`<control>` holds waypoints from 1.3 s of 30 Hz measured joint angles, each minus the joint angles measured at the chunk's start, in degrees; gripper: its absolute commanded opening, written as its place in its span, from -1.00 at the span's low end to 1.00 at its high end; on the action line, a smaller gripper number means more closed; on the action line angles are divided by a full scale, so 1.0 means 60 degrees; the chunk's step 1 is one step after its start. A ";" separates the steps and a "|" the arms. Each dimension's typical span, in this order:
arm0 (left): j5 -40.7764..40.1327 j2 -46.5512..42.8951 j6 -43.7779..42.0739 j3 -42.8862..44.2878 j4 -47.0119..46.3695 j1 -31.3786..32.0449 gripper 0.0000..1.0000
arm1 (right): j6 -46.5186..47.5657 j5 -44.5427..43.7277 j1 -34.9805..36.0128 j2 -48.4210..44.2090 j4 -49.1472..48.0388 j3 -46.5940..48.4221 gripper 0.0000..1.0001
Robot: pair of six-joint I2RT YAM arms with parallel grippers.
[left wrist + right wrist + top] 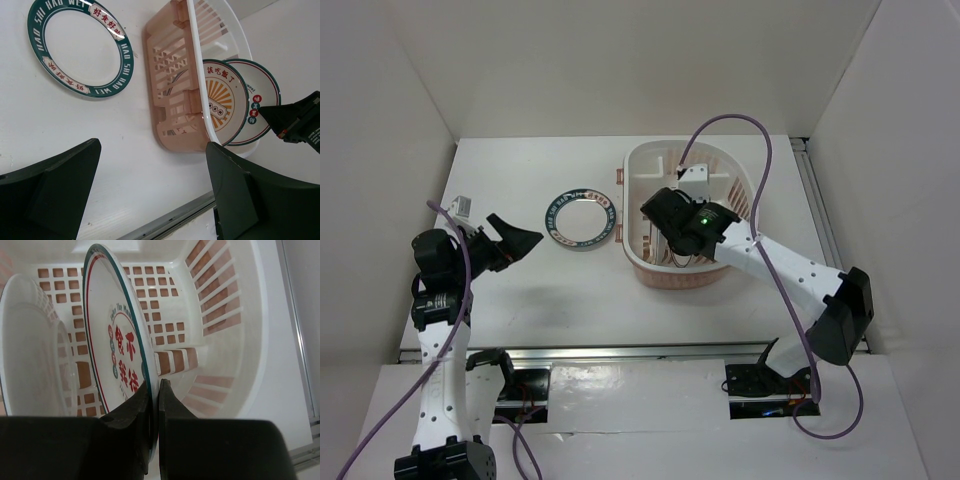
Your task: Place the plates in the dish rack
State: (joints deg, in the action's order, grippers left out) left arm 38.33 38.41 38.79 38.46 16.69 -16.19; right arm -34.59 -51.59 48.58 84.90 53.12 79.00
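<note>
Right pincer (154, 390) is clamped on the upper rim of the red-character plate (117, 350), inside the dish rack (220, 300). Left pincer (525, 240) hangs above the left part of the desk (520, 310), jaws spread wide, holding nothing.

Desk: white. It carries the rack on its right half and 1 plate beside it.

Dish rack: pink-and-cream, with slotted walls and base. It holds 2 plates standing on edge, side by side.

Red-character plate: upright, with a thin teal line round its rim.

Sunburst plate (222, 102): upright next to it, on the side nearer the rack's left wall. Contact between the 2 cannot be determined.

Blue-green banded plate (578, 217): flat and face up on the desk, just outside the rack's left wall, clear of both pincers.
</note>
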 measured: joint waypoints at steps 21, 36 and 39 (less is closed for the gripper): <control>0.0011 -0.0004 -0.0182 0.0000 0.0044 0.0000 1.00 | -0.1228 -0.0342 0.0259 0.0197 0.0277 -0.0062 -1.00; 0.0011 -0.0004 -0.0182 0.0000 0.0047 0.0000 1.00 | -0.1144 -0.0772 0.0255 0.0197 0.0794 0.0135 -1.00; 0.0015 -0.0004 -0.0182 0.0000 0.0047 0.0000 1.00 | -0.1075 -0.0765 0.0255 0.0197 0.0780 0.0135 -1.00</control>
State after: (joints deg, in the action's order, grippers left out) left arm 38.41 38.39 37.69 38.46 16.97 -16.19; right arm -41.04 -56.18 50.11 86.08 57.80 79.81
